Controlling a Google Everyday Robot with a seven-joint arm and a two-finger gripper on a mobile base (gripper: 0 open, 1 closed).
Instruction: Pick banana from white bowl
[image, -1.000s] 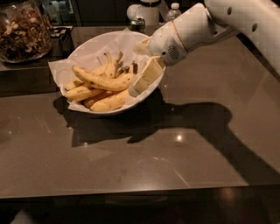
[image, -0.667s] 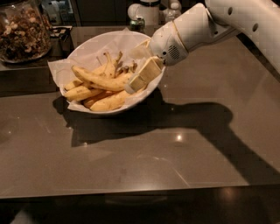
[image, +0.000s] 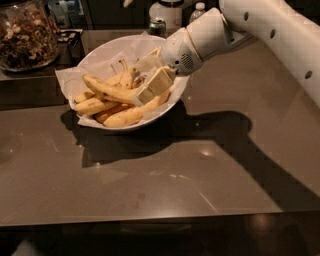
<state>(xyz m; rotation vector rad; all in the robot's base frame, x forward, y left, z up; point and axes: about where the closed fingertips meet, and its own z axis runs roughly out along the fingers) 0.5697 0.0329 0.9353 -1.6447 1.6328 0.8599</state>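
At far left, one glass jar of nuts (image: 22, 35), well apart from the rest and no part of the task. Next along, one white bowl (image: 95, 57), lined with crinkled paper (image: 65, 80) and standing on the brown counter (image: 150, 190). Inside it, a heap of bananas, overlapping too much for a sure count: at least six, perhaps seven. On top of the heap, the banana (image: 107, 90), long, slim and speckled, lying across the others, right end at the gripper (image: 145, 80). Not yet lifted: resting in the bowl, in contact with its neighbours. Just right of the heap's middle, one gripper, set low inside the bowl's right half, touching or all but touching that banana's end. Not clamped on it, merely placed around it. Behind the bowl, one green can (image: 158, 25) and one bottle (image: 199, 9). At right, one white arm (image: 270, 35), slanting down from the upper corner. By judgement: reach into the bowl done, grasp either under way or about to be made, lift clear of the bowl left to do.
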